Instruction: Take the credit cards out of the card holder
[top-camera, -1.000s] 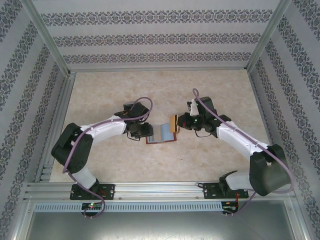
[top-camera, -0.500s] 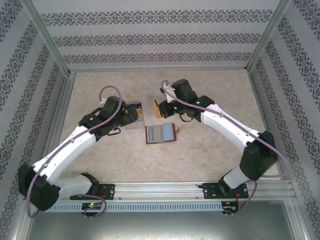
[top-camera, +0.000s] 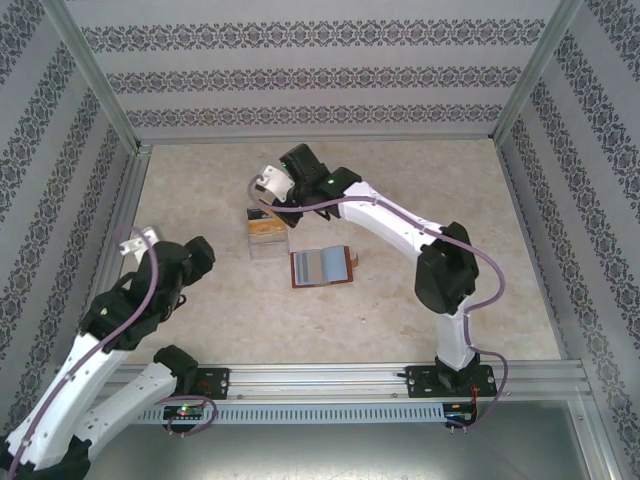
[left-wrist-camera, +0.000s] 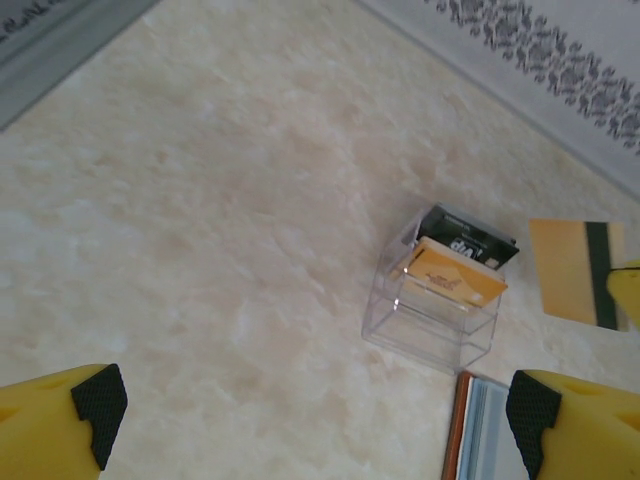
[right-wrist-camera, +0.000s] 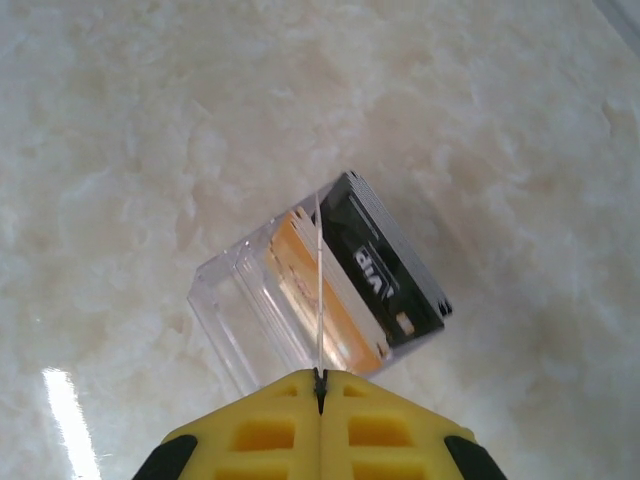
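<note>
The right pincer (right-wrist-camera: 318, 378), yellow-fingered, is pinched tight on a thin orange card with a dark stripe (left-wrist-camera: 572, 272), held edge-first over the small clear plastic box (right-wrist-camera: 235, 300) of orange and black cards. To do this well, lower it straight with its edge parallel to the walls, and let go only once it is inside. The reddish-brown leather card holder (top-camera: 322, 267) lies spread open just right of the box and nearer. The left pincer (left-wrist-camera: 315, 410) gapes wide at the near left.

Card holder (left-wrist-camera: 485, 435) cut off at 5 o'clock by left wrist view's bottom edge, orange card (left-wrist-camera: 562, 270) at 3 o'clock partly covered by yellow finger (left-wrist-camera: 628, 292)
</note>
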